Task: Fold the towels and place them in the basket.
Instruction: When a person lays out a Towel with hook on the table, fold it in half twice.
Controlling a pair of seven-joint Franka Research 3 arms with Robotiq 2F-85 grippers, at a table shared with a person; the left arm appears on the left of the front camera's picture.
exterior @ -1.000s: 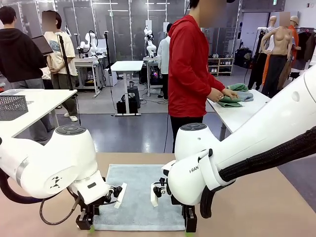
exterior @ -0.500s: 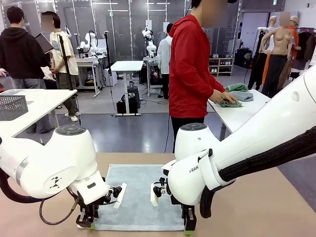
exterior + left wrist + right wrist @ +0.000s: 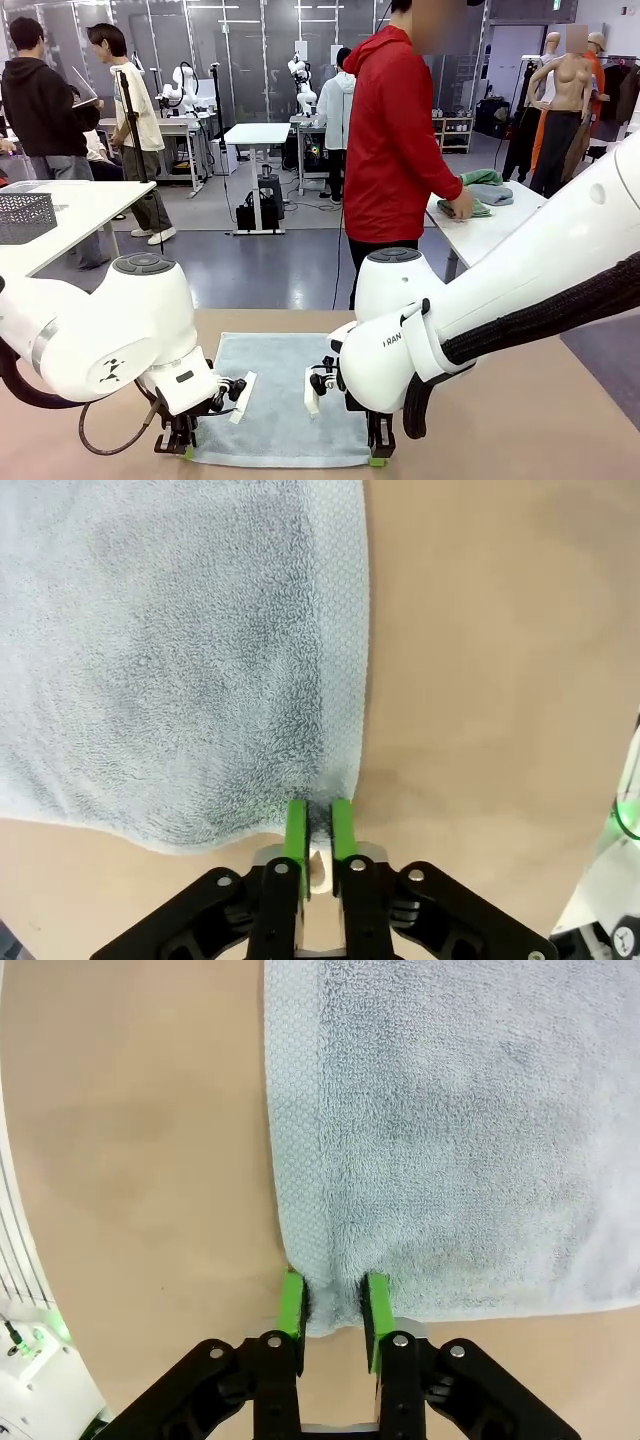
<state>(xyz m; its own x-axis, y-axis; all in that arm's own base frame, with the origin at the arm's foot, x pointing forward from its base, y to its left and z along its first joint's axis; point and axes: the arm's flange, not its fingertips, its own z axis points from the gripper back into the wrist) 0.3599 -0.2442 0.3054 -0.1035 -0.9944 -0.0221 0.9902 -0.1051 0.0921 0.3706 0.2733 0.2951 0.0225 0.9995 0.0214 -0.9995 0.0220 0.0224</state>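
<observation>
A pale grey-blue terry towel [image 3: 280, 395] lies flat and open on the light brown table [image 3: 520, 420], in the near middle, between the two arms. The left gripper [image 3: 180, 448] stands low at the near left corner of the towel, and the right gripper [image 3: 377, 455] at its near right corner. In the left wrist view the green pads [image 3: 297, 830] are pressed close together with the woven hem of the corner between them, so I judge this gripper to be clenched on the towel. In the right wrist view the pads [image 3: 292, 1305] also have the near edge of the towel between them, but this gripper is still closing on the cloth. Both corners are being taken at the same edge, I think, so that the edge can rise evenly and be carried to the far side for a first fold. The rest of the towel rests on the table, so the fold is not yet begun. The dark grey wire-mesh basket [image 3: 25, 215] stands well apart on a white table [image 3: 90, 200] at the far left. At the far right, a person in a red top has a hand [image 3: 458, 207] on a pile of folded green and grey-blue cloths [image 3: 483, 178], which has no part in the present grip.
</observation>
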